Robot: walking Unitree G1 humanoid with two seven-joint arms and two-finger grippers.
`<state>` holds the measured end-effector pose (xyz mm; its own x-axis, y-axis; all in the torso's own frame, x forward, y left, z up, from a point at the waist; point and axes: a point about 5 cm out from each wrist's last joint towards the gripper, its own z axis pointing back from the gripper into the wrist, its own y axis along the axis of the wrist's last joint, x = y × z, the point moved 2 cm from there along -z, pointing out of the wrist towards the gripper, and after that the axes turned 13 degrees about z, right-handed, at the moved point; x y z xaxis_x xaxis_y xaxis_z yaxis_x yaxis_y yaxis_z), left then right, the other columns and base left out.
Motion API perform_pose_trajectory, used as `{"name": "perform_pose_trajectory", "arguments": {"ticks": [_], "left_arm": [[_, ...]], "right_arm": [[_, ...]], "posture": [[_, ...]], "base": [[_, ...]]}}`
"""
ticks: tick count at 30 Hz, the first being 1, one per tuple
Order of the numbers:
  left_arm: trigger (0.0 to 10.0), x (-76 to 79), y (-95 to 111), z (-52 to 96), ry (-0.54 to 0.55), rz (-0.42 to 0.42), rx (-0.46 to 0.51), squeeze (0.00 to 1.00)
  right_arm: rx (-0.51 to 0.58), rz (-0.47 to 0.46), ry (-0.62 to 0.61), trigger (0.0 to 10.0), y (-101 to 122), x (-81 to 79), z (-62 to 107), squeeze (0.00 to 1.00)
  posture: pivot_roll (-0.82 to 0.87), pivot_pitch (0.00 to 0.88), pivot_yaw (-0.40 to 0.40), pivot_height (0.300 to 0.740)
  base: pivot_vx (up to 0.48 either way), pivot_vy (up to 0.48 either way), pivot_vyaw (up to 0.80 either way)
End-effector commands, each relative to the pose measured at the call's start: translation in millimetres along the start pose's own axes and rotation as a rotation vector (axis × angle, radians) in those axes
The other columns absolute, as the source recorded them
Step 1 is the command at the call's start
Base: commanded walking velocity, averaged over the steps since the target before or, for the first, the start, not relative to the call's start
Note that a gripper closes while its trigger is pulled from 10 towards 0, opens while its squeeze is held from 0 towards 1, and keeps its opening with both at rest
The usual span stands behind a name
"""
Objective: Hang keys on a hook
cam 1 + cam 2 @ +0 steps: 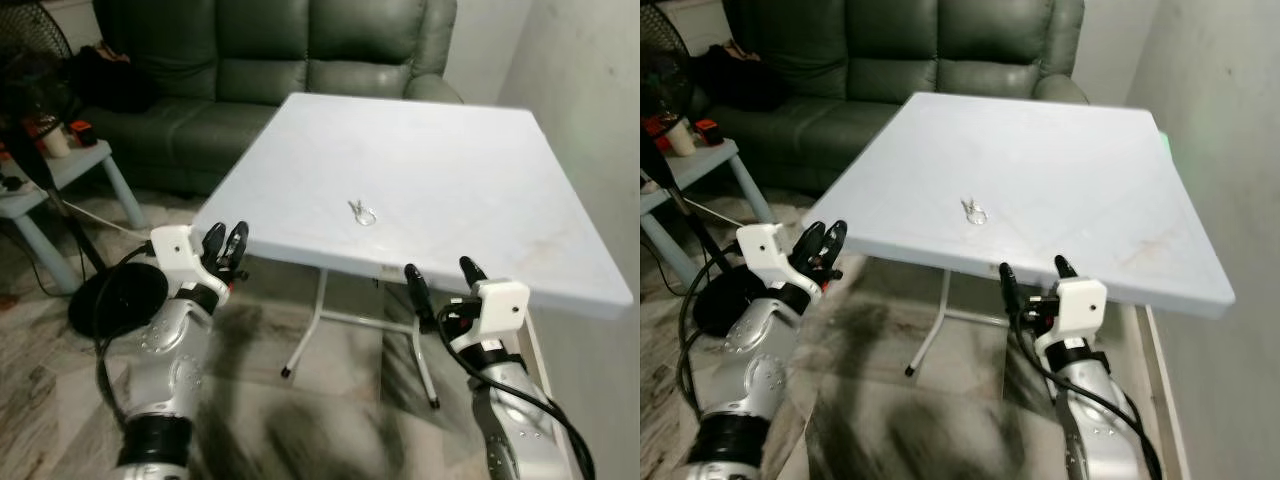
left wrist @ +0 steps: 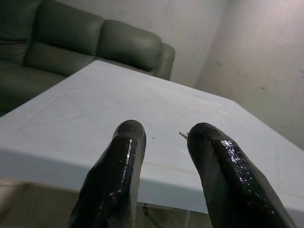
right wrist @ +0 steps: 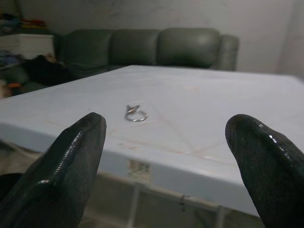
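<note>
My right gripper [image 1: 1034, 272] hangs just off the near edge of the white table [image 1: 480, 160], jaws spread wide, nothing between them. Left gripper [image 1: 226, 242] sits at the table's near-left corner, fingers only a little apart, also empty.

Keys [image 3: 135, 113] lie flat on the tabletop, ahead of my right jaws & closer to the left finger than the right, well beyond the tips. From my left jaws they're ahead too, off toward the right finger, mostly hidden behind it.

Handling, my guess: small metal ring w/ a short key or tab, so light, stiff, thin & slick. Lying flat on a hard smooth top it'll likely skate if I nudge it sideways. Best hold prob. across the ring's wire or on the flat blade, coming from above w/ jaws narrowed first; a wide-open approach risks pushing it away.

Orientation: ring end sits nearer me, blade pointing away & slightly left, so long axis runs roughly along my right jaws' reach. Too small for finer detail.

No hook spotted yet; sofa [image 1: 300, 50] behind the table
</note>
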<state>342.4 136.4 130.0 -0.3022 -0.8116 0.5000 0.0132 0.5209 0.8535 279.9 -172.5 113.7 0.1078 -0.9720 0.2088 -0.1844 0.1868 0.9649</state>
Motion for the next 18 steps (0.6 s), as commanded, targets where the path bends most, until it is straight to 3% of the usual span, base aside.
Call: {"name": "perform_pose_trajectory", "arguments": {"ticks": [1,9,18], "left_arm": [[10.0,-6.9,7.9,1.2,0.024,-0.033,0.020,0.00],[10.0,-7.6,1.3,3.1,0.031,-0.088,-0.016,0.00],[10.0,-10.2,0.8,3.3,0.042,-0.088,-0.024,0.00]], "right_arm": [[0.021,-0.017,0.018,10.0,5.4,-5.6,-4.3,0.00],[0.022,-0.011,0.024,10.0,6.1,-4.3,-5.6,0.00],[0.025,-0.007,0.031,10.0,6.7,-3.8,-8.5,0.00]], "posture": [[0.02,0.000,-0.003,0.740],[0.03,0.000,-0.007,0.740],[0.03,0.000,-0.011,0.740]], "base": [[0.000,0.000,0.00],[0.000,0.000,0.00],[0.000,0.000,0.00]]}}
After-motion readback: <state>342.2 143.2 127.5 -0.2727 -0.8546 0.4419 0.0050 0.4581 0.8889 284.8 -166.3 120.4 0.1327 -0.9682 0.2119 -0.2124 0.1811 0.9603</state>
